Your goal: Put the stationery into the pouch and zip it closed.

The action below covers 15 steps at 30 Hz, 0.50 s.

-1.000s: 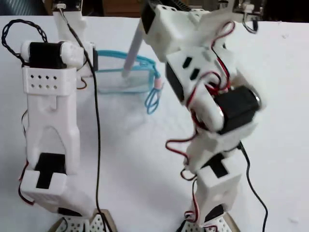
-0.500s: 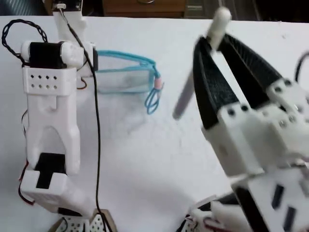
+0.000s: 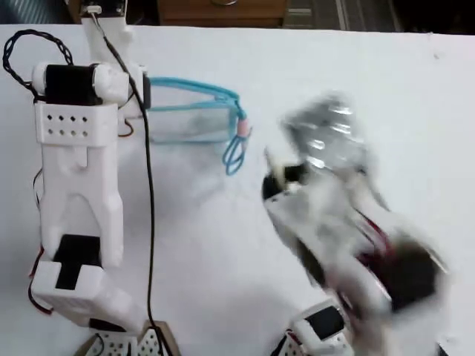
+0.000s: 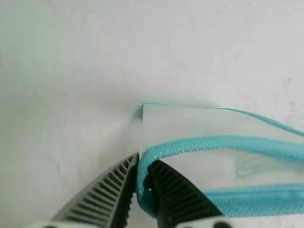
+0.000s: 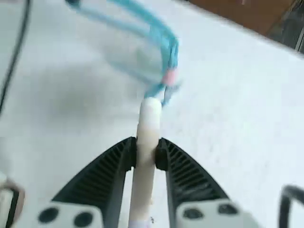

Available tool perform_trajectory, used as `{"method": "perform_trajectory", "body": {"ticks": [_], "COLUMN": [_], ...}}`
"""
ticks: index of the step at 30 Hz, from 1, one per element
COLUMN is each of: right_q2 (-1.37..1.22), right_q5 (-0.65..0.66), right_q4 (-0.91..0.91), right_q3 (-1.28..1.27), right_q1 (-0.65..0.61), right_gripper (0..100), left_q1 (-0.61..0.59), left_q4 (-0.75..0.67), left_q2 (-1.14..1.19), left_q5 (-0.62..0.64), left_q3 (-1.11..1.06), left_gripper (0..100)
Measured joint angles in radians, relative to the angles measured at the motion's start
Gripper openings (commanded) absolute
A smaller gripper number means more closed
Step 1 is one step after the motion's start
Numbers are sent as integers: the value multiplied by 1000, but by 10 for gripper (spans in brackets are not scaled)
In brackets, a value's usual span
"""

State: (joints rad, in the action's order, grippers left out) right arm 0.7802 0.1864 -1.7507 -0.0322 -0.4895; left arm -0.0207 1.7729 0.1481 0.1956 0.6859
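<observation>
A clear pouch point(image 3: 189, 119) with a blue zipper lies on the white table at the back, mouth open. A pink zip pull point(image 3: 243, 128) and a blue loop point(image 3: 234, 157) sit at its right end. My left gripper point(image 4: 141, 164) is shut on the pouch's blue zipper edge point(image 4: 204, 145) at the left end. My right gripper point(image 5: 145, 142) is shut on a white pen point(image 5: 151, 114), which points toward the pouch point(image 5: 142, 52) from some distance. The right arm point(image 3: 349, 237) shows as a blur over the table's right front.
The left arm's white body point(image 3: 78, 170) and its black cable point(image 3: 148, 222) run down the left side of the table point(image 3: 223, 245). A dark wooden edge point(image 3: 223, 11) lies behind the table.
The right arm has swung back from the pouch toward the front right, still holding the pen. The left arm and the pouch have stayed put.
</observation>
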Motion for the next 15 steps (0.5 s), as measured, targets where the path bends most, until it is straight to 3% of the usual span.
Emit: {"method": "perform_trajectory", "body": {"ticks": [4,9,15], "right_q2": [-9,-75,-63], "right_q5": [26,18,-149], "right_q4": [143,454,971], "right_q3": [-238,-299,-301], "right_q1": [0,-2,-2], "right_gripper": [17,17,17], "left_q1": [0,0,0], "left_q4": [0,0,5], "left_q2": [0,0,0], "left_q5": [0,0,0], "left_q3": [0,0,0], "left_gripper": [23,23,23]}}
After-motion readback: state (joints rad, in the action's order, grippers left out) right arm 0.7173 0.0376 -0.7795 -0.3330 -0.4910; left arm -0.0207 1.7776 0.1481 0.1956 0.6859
